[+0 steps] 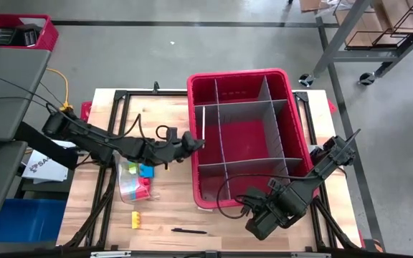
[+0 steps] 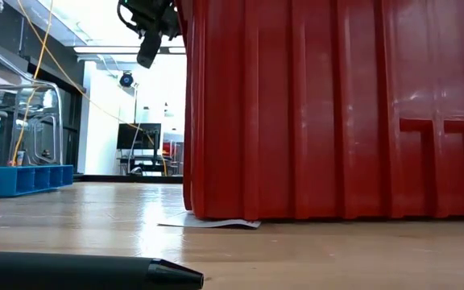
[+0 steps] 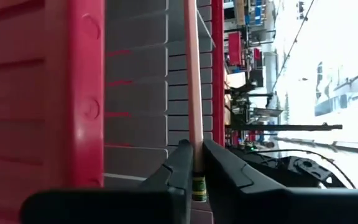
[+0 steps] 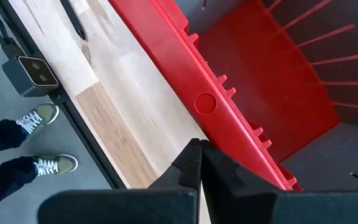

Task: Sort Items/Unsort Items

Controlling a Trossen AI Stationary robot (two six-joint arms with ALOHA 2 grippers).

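the red bin (image 1: 244,80) takes up the right half of the counter (image 1: 163,215), its grey dividers (image 1: 242,136) making compartments that all look bare. the left hand (image 1: 192,141) is at the bin's left wall, its fingers (image 3: 182,165) pinching a thin pale stick (image 3: 194,93) that stands up along the rim in the left wrist view. the fingers are nearly together on it, and whether that grip is firm i cannot tell. the main risk is here: if the stick is let go while it rides the rim, it could tip outward onto the counter instead of into a cell, or lodge against a divider.

the right hand (image 1: 262,218) waits at the bin's near edge with its fingers pressed together and nothing between them. it hangs close to the red wall, so a careless swing could nudge the bin and shift every cell under the left hand.

the other items lie left of the bin: a clear bag (image 1: 131,183) with blue (image 1: 146,170) and red (image 1: 143,190) pieces, a yellow block (image 1: 135,219) nearer, and a dark pen (image 1: 189,231) at the near edge. the bag is slack and crowded, so a pick from it may drag it along or lift two pieces. the pen is thin and flat on the wood, easy to skid away.
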